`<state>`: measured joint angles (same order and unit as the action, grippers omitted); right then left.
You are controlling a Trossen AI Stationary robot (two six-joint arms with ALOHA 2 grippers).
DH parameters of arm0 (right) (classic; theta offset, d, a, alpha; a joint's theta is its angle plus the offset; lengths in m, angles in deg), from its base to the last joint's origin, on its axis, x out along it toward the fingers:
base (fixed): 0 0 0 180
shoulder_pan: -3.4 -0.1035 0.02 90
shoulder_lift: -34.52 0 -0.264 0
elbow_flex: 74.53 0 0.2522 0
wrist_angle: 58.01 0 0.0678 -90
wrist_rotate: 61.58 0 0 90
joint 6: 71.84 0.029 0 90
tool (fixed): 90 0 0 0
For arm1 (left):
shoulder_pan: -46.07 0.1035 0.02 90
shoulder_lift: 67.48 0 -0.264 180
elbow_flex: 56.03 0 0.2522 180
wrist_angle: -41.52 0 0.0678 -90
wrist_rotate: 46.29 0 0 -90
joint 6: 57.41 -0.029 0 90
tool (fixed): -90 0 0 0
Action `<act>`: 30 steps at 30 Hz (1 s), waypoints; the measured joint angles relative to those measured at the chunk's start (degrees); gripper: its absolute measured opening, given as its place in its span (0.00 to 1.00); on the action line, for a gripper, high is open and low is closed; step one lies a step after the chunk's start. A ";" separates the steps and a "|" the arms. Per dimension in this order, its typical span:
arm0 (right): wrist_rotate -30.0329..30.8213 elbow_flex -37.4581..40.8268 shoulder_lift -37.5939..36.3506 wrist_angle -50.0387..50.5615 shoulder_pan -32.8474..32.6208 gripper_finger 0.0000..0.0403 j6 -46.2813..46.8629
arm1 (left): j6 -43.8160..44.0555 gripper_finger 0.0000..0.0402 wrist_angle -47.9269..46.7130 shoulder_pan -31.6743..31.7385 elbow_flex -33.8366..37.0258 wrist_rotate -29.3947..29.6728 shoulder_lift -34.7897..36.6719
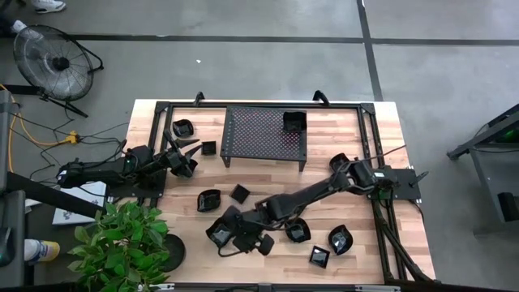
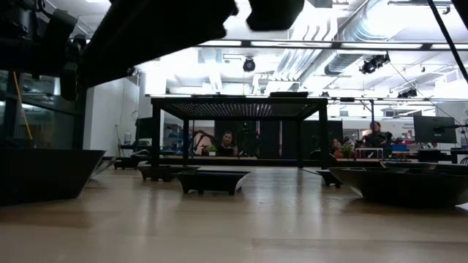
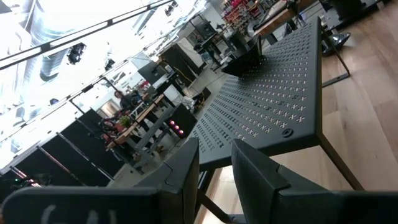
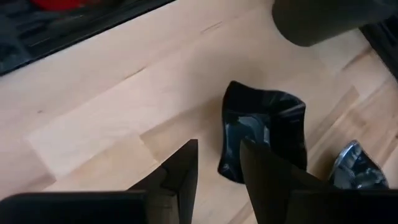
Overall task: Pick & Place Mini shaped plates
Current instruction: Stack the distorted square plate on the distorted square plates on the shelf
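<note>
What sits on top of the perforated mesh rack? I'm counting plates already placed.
One square black mini plate sits at the far right corner of the rack. The rest of its top looks bare; the tabletop under the mesh is not clearly visible.

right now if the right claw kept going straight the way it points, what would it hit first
Probably the square black dish lying just ahead of the right claw on the wooden table. The claw's fingers stand slightly apart with nothing between them. Depth is unclear, so it may meet the tabletop beside the dish first.
</note>
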<state>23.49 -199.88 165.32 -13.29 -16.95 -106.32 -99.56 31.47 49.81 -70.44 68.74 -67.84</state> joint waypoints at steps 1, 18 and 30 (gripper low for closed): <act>1.18 0.00 0.24 -0.32 -0.11 0.29 -0.25 | 0.01 0.23 0.01 0.01 0.00 0.00 -0.02; 4.04 -0.07 3.94 -3.36 -0.70 0.29 -2.81 | 0.00 0.23 -0.01 0.01 0.00 -0.07 -0.01; 2.56 -0.09 5.69 -5.11 -0.70 0.29 -7.07 | 0.00 0.23 -0.01 -0.01 0.00 -0.07 -0.02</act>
<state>26.05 -199.97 171.01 -18.40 -17.65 -113.39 -99.56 31.46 49.80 -70.44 68.68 -67.86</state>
